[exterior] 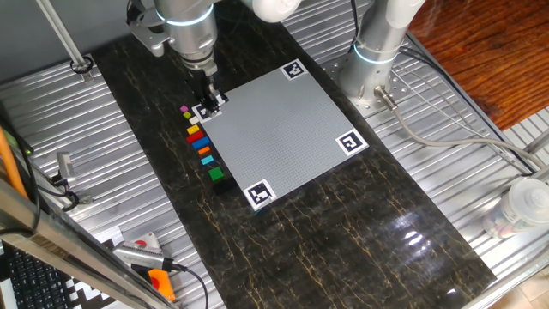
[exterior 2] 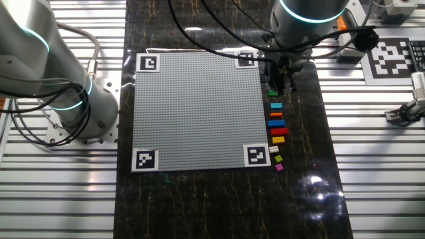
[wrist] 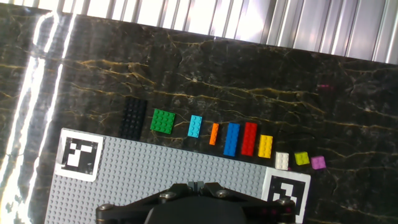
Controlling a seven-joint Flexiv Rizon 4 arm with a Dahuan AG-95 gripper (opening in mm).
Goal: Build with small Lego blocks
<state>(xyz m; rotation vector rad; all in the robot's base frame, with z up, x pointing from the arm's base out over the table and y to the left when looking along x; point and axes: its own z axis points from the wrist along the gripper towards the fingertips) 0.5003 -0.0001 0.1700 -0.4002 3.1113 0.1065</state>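
Note:
The small Lego blocks lie in a row on the dark table along one edge of the grey studded plate (wrist: 161,180). In the hand view the row runs green (wrist: 162,121), light blue (wrist: 195,126), orange (wrist: 214,134), blue (wrist: 232,139), red (wrist: 249,138), yellow (wrist: 265,145), white, lime, then pink (wrist: 318,162) at the end. My gripper (wrist: 198,185) hovers over the plate's edge near the row, its fingertips together with nothing between them. One fixed view shows the gripper (exterior: 208,103) above the plate corner by the pink block (exterior: 185,110). The other fixed view shows the gripper (exterior 2: 281,85) over the green end.
A black brick (wrist: 134,118) lies beside the green one, and a white (wrist: 282,160) and a lime piece (wrist: 302,158) sit near the pink one. Black-and-white markers (wrist: 81,155) sit on the plate's corners. Ribbed metal decking (exterior: 111,172) flanks the dark table, with a second arm's base (exterior 2: 73,106) on it.

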